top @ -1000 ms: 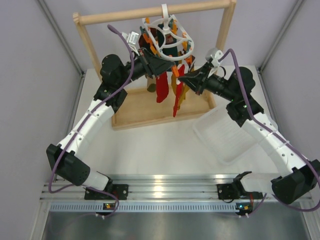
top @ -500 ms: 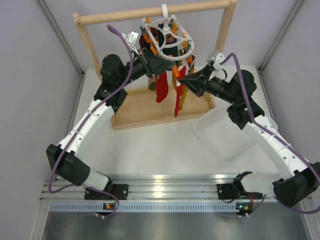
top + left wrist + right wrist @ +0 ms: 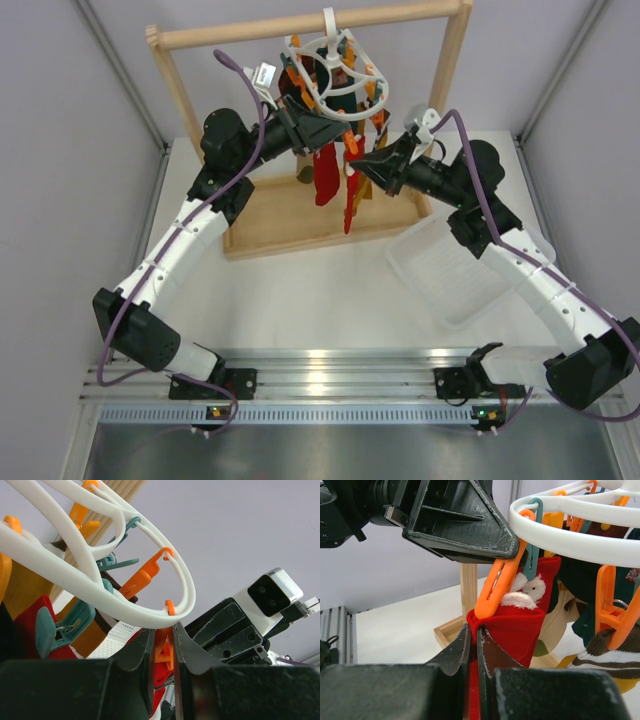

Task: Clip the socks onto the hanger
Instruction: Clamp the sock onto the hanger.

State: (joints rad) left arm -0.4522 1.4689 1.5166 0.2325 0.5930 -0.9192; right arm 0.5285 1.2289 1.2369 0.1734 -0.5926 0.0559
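Observation:
The white ring hanger (image 3: 340,60) hangs by its hook from the wooden rack, with orange and teal clips round its rim. My left gripper (image 3: 165,647) is shut on an orange clip (image 3: 164,652) just under the ring (image 3: 100,587), pinching its upper end. My right gripper (image 3: 473,632) is shut on the cuff edge of a red sock (image 3: 520,630) with a white patch (image 3: 520,597). The cuff's edge meets the lower tip of that orange clip (image 3: 495,590). From above, the left gripper (image 3: 338,138) and right gripper (image 3: 352,163) nearly meet, beside another hanging red sock (image 3: 325,180).
The wooden rack frame (image 3: 300,25) stands on a wooden tray base (image 3: 280,225). A clear plastic container (image 3: 455,270) lies under my right arm. A brown striped sock (image 3: 605,655) and dark socks hang from nearby clips on the ring (image 3: 570,535).
My right gripper has moved left towards the hanger, carrying the red sock closer to the clip. The left gripper has stayed on the clip.

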